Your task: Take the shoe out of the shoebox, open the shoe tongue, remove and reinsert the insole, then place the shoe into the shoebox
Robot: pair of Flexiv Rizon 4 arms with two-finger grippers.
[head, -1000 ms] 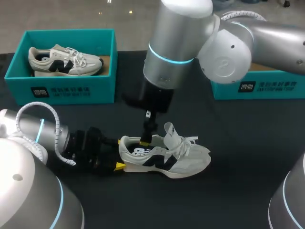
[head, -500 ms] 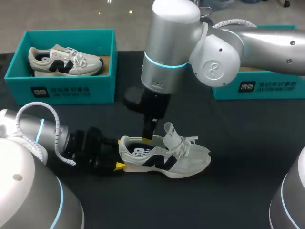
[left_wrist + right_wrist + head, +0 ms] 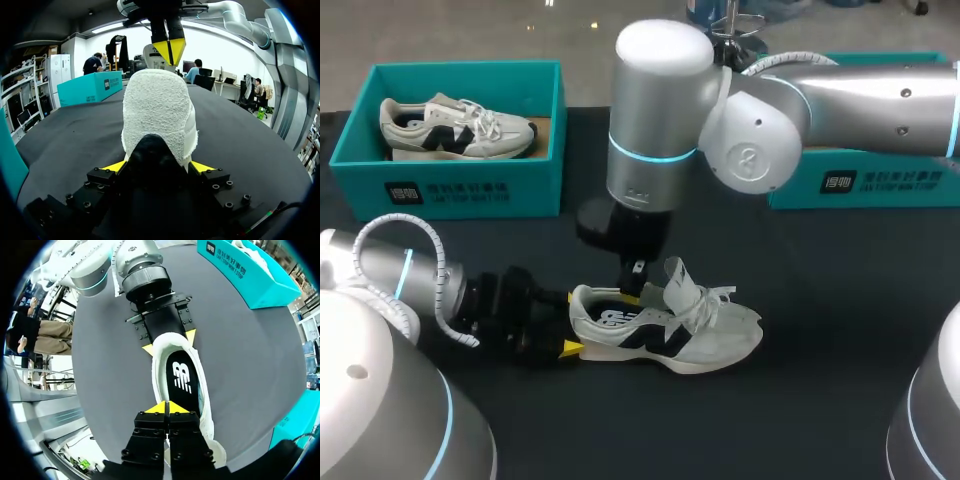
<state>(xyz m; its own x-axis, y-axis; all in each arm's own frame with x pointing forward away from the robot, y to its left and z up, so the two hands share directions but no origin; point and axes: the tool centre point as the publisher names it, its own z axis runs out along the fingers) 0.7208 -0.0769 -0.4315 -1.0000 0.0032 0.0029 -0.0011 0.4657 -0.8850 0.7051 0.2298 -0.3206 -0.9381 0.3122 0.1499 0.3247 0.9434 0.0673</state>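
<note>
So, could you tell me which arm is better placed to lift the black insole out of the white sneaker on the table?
Right, probably. The right gripper hangs shut just above the opening of the white sneaker, over the black insole. The left gripper clamps the heel from both sides, steadying it.

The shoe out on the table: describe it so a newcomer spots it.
On the black table, look in front of the left teal shoebox. The shoe lies on the tabletop, heel clamped in the left arm's jaws; its twin sits inside that box.
</note>
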